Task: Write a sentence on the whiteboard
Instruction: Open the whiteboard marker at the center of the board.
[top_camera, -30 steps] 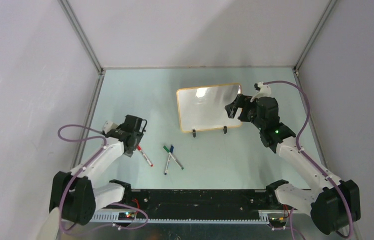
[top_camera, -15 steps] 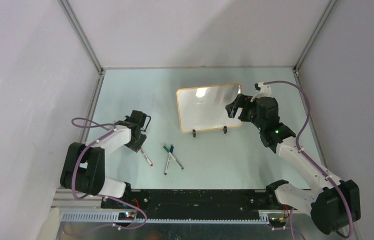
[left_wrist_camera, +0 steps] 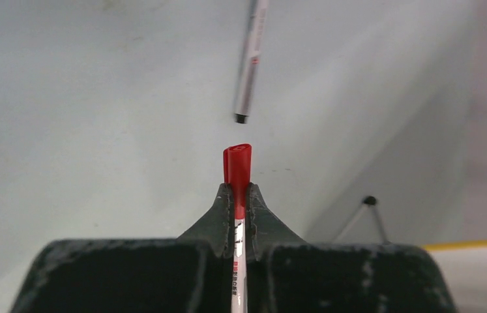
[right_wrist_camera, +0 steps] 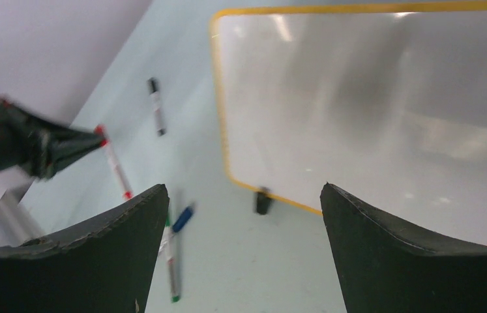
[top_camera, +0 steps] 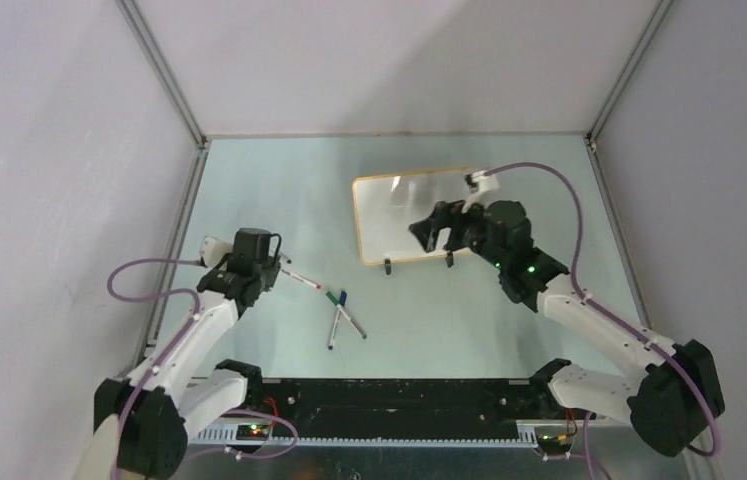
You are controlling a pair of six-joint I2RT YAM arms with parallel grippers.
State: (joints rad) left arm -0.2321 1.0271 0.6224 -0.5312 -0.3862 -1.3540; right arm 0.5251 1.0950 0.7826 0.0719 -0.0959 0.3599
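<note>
The whiteboard [top_camera: 389, 215] stands on black clip feet mid-table, its orange-framed face [right_wrist_camera: 371, 111] bare white; no sentence is in view on it. My left gripper [top_camera: 276, 266] is shut on a red marker [top_camera: 301, 279], held off the table and pointing right. In the left wrist view the red cap [left_wrist_camera: 237, 166] sticks out past the closed left gripper [left_wrist_camera: 237, 190]. My right gripper [top_camera: 422, 232] hovers in front of the board's lower right part. The right gripper [right_wrist_camera: 244, 195] stands open, nothing between its fingers.
A green marker [top_camera: 349, 320] and a blue marker [top_camera: 336, 320] lie crossed on the table between the arms. A black-capped marker [right_wrist_camera: 156, 107] lies farther left, also in the left wrist view [left_wrist_camera: 251, 59]. Grey walls enclose the table.
My left gripper has closed on the red marker and lifted it up and forward. The right arm has swung left across the front of the board.
</note>
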